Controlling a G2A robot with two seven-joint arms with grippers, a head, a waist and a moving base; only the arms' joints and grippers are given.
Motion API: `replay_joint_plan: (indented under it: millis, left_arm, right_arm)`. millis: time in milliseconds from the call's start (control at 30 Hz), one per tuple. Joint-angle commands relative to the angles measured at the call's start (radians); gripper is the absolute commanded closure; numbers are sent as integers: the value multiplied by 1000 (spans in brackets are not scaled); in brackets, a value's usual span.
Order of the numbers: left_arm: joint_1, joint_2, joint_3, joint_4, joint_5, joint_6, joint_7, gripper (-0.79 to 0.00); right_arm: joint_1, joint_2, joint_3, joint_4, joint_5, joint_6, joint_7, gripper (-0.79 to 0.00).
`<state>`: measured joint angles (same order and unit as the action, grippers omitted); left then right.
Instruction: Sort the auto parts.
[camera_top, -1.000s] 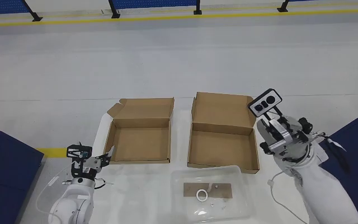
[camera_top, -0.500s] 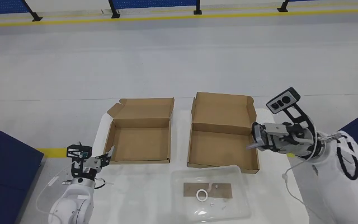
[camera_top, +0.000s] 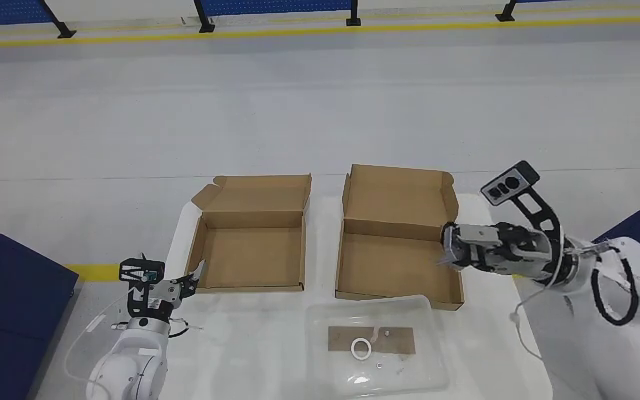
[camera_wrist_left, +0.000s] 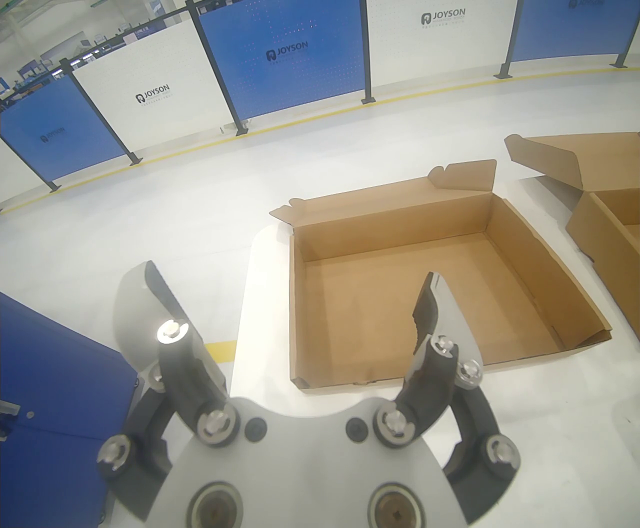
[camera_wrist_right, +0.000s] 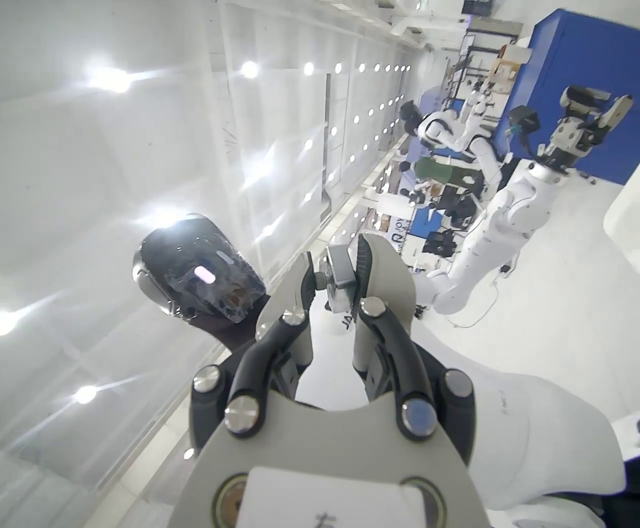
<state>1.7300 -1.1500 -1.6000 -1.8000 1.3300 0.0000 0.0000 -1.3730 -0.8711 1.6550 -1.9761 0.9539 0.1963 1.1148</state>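
Note:
My right gripper (camera_top: 446, 256) hovers at the right wall of the right cardboard box (camera_top: 395, 268), turned on its side. In the right wrist view my right gripper (camera_wrist_right: 334, 267) is shut on a small grey metal part (camera_wrist_right: 339, 285). My left gripper (camera_top: 191, 276) stands open with nothing in it at the front left corner of the left cardboard box (camera_top: 250, 260); the left wrist view shows the same gripper (camera_wrist_left: 289, 277) facing that box (camera_wrist_left: 400, 305), which holds nothing. A clear plastic bin (camera_top: 320, 322) in front holds a brown plate (camera_top: 396, 338), a white ring (camera_top: 361, 348) and small parts.
Both boxes have their lids folded back toward the far side. The right box's corner (camera_wrist_left: 615, 220) shows beside the left one. Table edges run close to the left gripper and the bin's front. Blue barriers stand on the floor beyond.
My right arm came down a little by the right box's wall and its wrist rolled over. The left arm has kept still.

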Motion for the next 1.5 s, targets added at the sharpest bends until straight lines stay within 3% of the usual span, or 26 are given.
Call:
replay_joint_plan:
  millis: [0,400,933,1167,1467]
  left_arm:
    - [0,0,0,0,0,0,0,-785]
    - [0,0,0,0,0,0,0,-785]
    - [0,0,0,0,0,0,0,-785]
    - [0,0,0,0,0,0,0,-785]
    - [0,0,0,0,0,0,0,-785]
  right_arm:
    - [-12,5,14,-25,-225,23,-62,0]
    - [-79,32,-21,-97,-801,199,-229,0]
    - [-79,36,-63,-92,-918,210,-253,0]
    - [-24,41,-205,-114,-1249,464,-303,0]
    - [140,25,-469,17,-1495,602,-224,0]
